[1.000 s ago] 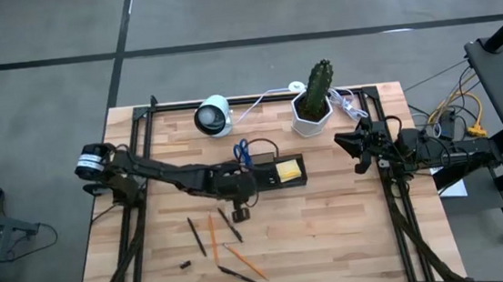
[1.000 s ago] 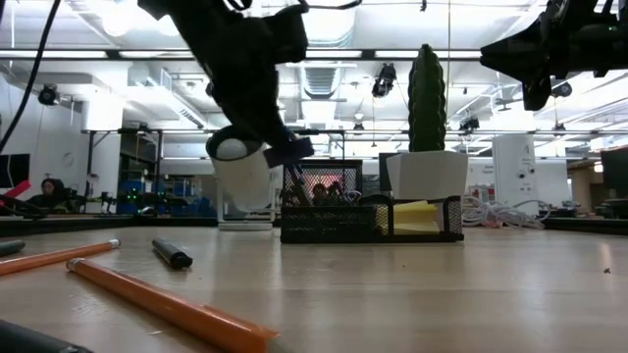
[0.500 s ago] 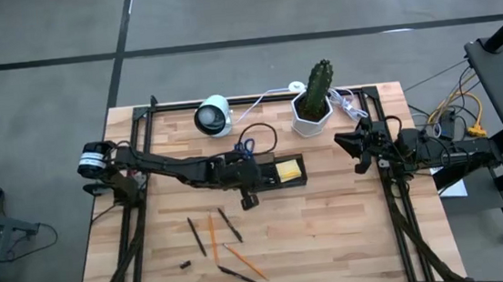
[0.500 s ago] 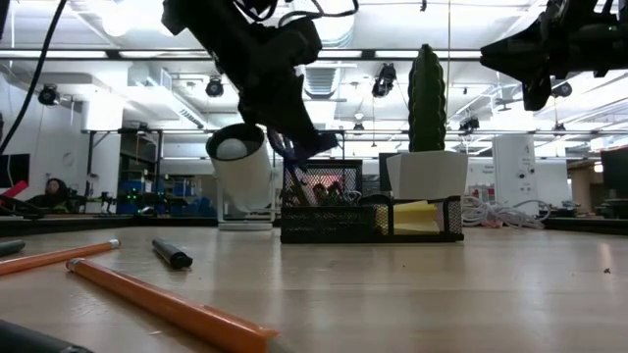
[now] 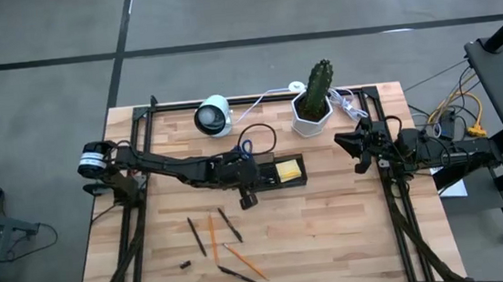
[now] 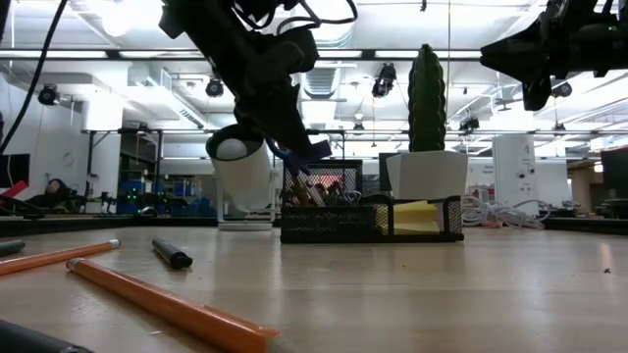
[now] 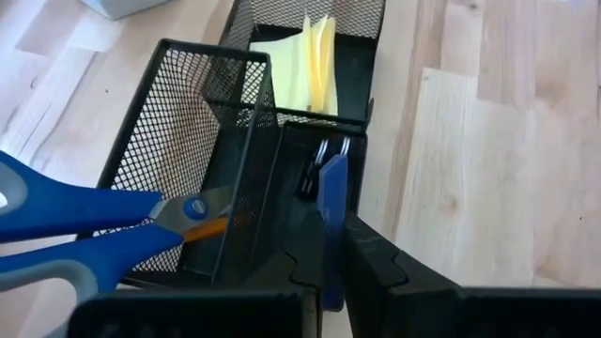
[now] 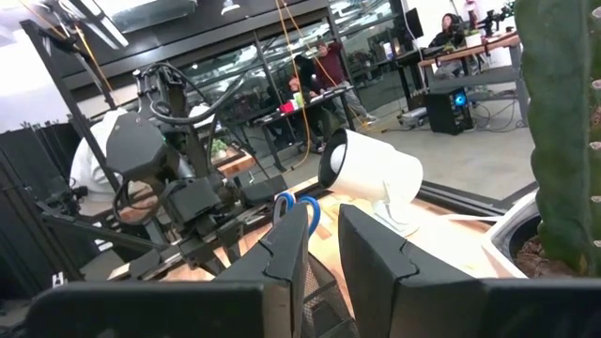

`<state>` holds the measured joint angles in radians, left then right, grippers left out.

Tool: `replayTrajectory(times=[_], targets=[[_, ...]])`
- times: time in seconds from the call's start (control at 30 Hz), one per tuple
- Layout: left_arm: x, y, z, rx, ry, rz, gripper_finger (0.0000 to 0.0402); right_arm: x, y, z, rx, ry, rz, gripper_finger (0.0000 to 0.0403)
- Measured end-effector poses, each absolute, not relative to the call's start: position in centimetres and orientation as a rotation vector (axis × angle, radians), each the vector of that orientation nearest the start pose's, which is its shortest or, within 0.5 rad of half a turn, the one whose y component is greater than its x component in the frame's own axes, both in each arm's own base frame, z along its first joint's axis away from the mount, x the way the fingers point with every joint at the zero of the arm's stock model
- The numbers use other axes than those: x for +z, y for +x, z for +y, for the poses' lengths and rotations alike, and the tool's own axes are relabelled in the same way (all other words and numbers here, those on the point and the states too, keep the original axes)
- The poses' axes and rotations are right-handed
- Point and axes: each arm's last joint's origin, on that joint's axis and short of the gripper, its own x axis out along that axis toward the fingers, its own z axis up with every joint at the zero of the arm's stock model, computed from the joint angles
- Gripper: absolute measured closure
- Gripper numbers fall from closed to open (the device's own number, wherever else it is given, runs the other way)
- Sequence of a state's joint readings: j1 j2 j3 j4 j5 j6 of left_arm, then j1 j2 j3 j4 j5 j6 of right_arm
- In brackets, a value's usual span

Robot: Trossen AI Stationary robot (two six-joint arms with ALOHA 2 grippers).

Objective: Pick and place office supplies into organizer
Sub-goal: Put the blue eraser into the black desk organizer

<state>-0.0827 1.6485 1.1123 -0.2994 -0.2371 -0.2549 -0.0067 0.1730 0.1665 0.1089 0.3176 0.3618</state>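
The left end effector (image 5: 248,196) hangs just above the near rim of the black mesh organizer (image 5: 278,181), which sits near the middle of the surface (image 5: 333,234), toward its far edge. Its fingers are pressed together on a thin blue eraser (image 7: 331,225) that points down at the organizer's middle compartment. The blue-handled scissors (image 7: 84,230) already stand in the tall mesh cup at one end, and the yellow sticky-note pad (image 7: 313,64) fills the far compartment. The main risk, as I judge it, is that the eraser catches on the mesh rim or on the divider between compartments and tips out onto the wood on release, since it hangs close to that wall. A push from the end effector could also slide the light organizer. Orange and black pencils (image 5: 212,237) lie loose near the surface's front edge, not yet collected. The right end effector (image 5: 360,150) waits at the right edge, fingers slightly spread and empty.
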Motion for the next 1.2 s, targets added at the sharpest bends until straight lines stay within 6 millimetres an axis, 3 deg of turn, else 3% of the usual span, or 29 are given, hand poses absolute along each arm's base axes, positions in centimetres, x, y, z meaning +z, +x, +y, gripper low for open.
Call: replayTrajectory(times=[0.23,0.63,0.93,1.2], targets=[[22.6,34.3,-3.0,0.24,-0.113,0.814,0.0399,21.7,10.0,-1.0,-0.302,0.373,-0.159,0.0349],[23.7,34.9,-4.8,0.392,-0.118,0.732,0.0399,21.7,10.0,-1.0,-0.303,0.369,-0.158,0.0349],[21.5,35.8,-5.1,0.458,-0.086,0.78,0.0399,21.6,10.1,-1.0,-0.305,0.367,-0.146,0.0349],[20.7,35.8,-5.0,0.455,-0.052,0.798,0.0399,21.5,10.2,-1.0,-0.308,0.364,-0.133,0.0349]])
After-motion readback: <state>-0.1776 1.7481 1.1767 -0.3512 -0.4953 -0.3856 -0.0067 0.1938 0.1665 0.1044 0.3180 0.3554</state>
